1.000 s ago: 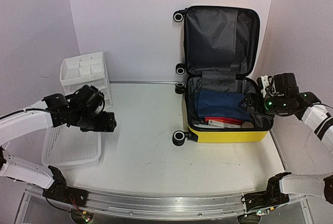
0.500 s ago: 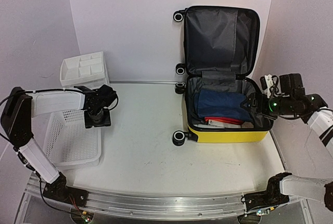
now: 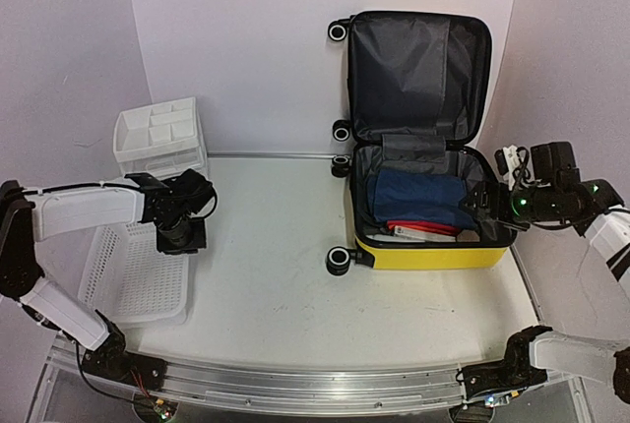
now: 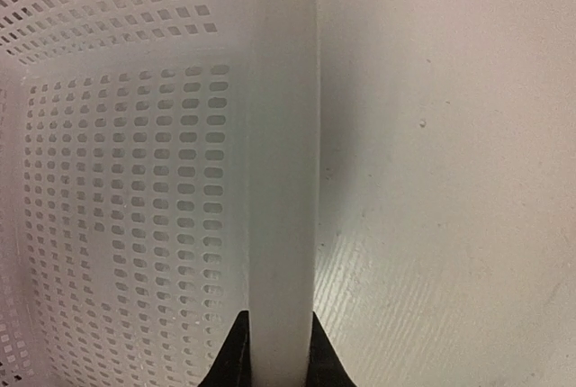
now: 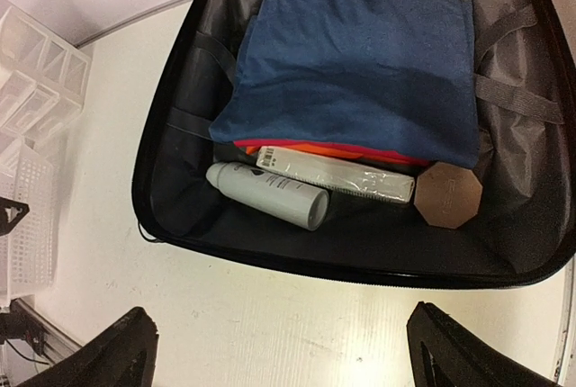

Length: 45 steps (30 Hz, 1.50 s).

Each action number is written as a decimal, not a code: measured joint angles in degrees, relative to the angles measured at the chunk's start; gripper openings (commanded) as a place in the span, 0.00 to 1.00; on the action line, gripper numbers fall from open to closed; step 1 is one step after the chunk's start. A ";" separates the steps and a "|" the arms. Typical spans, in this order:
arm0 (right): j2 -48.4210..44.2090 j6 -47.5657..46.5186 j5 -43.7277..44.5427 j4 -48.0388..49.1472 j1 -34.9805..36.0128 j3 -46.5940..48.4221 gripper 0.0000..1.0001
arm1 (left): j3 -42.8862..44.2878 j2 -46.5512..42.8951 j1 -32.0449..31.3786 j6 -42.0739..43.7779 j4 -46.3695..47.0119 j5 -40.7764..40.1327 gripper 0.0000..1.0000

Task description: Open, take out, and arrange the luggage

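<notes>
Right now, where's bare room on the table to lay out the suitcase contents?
Widest: the table between the white mesh basket and the luggage, down to the near edge. A narrower strip runs before the luggage. Crowded: left side, with basket, drawer unit and left gripper pinching the basket rim.
</notes>
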 measured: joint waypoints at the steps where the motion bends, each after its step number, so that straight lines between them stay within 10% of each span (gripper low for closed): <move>1: 0.59 0.02 0.13 -0.07 -0.02 0.00 0.98 | -0.66 -1.75 -0.48 0.02 0.00 0.83 0.00; 18: 3.10 -0.20 2.32 -0.15 -0.02 -0.09 0.98 | 11.76 -5.09 -27.69 20.44 -0.42 14.32 0.00; 32: 7.98 -1.14 2.23 -1.73 0.00 2.14 0.98 | 1.55 -5.11 -27.61 68.04 6.43 8.74 0.00; 40: 21.53 -7.13 3.80 -5.33 5.81 11.43 0.98 | -2.78 -3.96 -27.52 75.60 15.19 11.23 0.02; 45: 29.16 -12.68 7.56 -6.93 12.41 18.56 0.98 | -3.98 -1.90 -27.15 74.31 19.34 10.51 0.25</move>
